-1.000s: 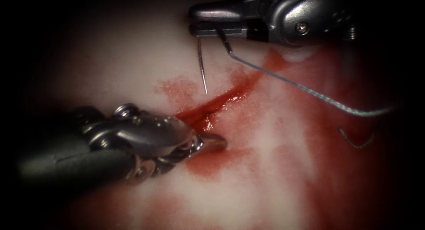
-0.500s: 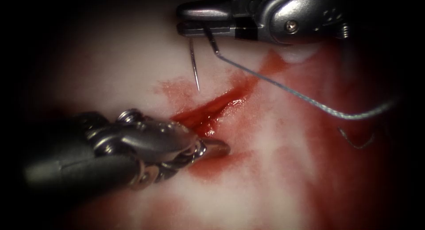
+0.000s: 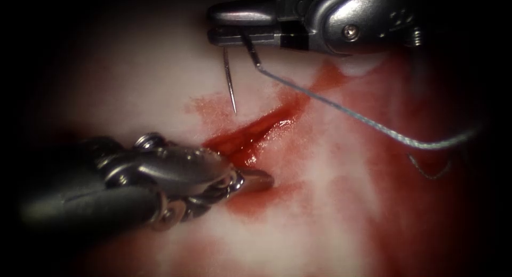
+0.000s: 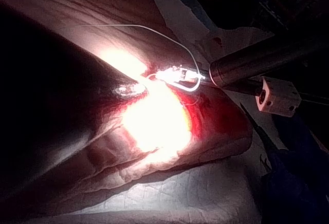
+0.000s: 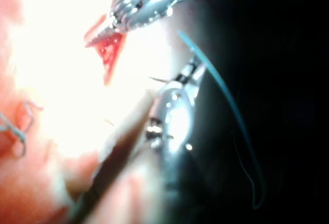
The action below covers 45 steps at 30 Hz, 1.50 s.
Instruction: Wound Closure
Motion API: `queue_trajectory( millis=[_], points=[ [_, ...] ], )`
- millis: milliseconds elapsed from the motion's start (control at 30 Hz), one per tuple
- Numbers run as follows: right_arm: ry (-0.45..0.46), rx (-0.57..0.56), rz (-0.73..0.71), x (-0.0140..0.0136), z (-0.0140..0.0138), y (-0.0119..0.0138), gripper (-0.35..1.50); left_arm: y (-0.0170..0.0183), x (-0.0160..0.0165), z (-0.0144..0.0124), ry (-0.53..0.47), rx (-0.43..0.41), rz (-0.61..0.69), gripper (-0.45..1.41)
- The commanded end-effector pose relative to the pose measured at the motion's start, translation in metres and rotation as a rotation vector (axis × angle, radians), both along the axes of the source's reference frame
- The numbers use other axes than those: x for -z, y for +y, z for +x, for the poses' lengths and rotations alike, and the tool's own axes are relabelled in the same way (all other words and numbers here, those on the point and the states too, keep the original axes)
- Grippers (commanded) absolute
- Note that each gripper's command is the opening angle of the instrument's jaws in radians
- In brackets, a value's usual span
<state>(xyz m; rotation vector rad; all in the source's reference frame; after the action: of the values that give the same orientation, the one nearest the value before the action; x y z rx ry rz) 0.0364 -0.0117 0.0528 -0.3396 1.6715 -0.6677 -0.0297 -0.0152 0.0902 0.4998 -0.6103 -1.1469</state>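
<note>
In the endoscope view, your right tool (image 3: pixel 213 30) is clamped on the needle (image 3: pixel 230 82) near its thread end. The needle hangs below the jaws, its visible length running almost straight down, and its point is free in the air just above the tissue (image 3: pixel 133 79) on the left side of the cut (image 3: pixel 250 135). It is not in the tissue. The thread (image 3: pixel 346 109) trails away from the jaws toward the right. Your left tool (image 3: pixel 256 180) lies below the needle point, on the far side of the cut from it, its tip pressed to the tissue at the cut's near lip; whether its jaws grip anything you cannot tell. The left tool is the one nearer the needle point.

In the left wrist view, the right tool (image 4: pixel 177 75) glints beside the thread (image 4: pixel 154 29) arching over the tissue.

In the right wrist view, your right tool (image 5: pixel 180 77) points up, to the right of the cut (image 5: pixel 108 54), with the left tool (image 5: pixel 105 29) beyond it.
</note>
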Motion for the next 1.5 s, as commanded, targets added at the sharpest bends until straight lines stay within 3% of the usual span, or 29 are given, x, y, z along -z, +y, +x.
queue_trajectory(
  millis=[33,467,1500],
  points=[
    [0.004,-0.001,-0.008,0.0004,0.0010,0.0012,-0.35,0.0010,0.0002,-0.0006,-0.002,0.002,-0.004,-0.45],
    [0.009,-0.002,-0.074,-0.0002,0.0008,0.0012,-0.35,0.0010,0.0001,-0.0006,-0.002,0.003,-0.004,-0.45],
    [0.019,0.035,-0.069,-0.0008,0.0002,-0.0005,-0.35,0.0014,0.0001,-0.0004,-0.004,0.015,0.014,-0.45]
  ],
)
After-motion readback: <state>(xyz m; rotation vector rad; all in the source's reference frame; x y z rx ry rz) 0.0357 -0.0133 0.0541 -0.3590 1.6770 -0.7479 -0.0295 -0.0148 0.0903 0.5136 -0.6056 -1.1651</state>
